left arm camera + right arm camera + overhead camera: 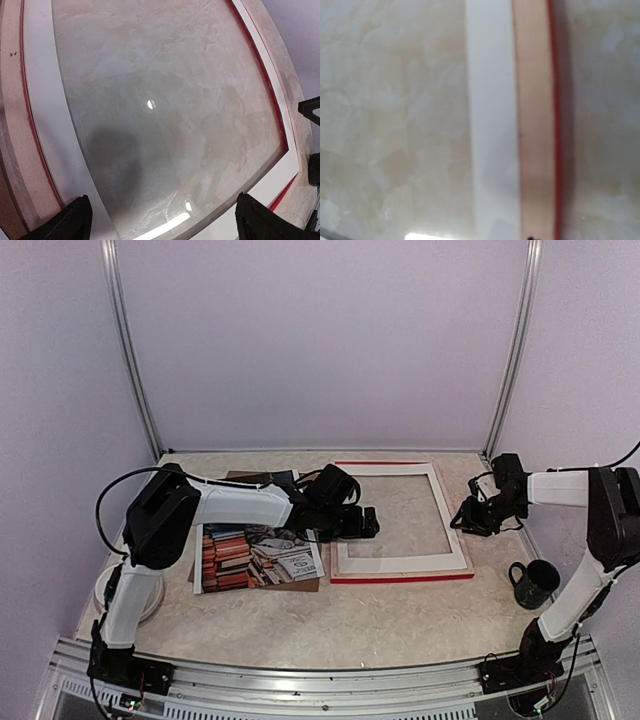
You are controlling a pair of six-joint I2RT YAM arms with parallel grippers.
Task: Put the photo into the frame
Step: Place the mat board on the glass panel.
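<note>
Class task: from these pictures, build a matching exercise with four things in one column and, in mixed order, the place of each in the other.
Things:
1. photo
2. frame
3. mug
4. left gripper

Places:
a. standing at the near right
b. above the frame's left side, fingers wide apart
c. flat in the middle, pale rear up
d. left of the frame, on a brown board

Pairs: 1-d, 2-c, 3-a, 4-b
</note>
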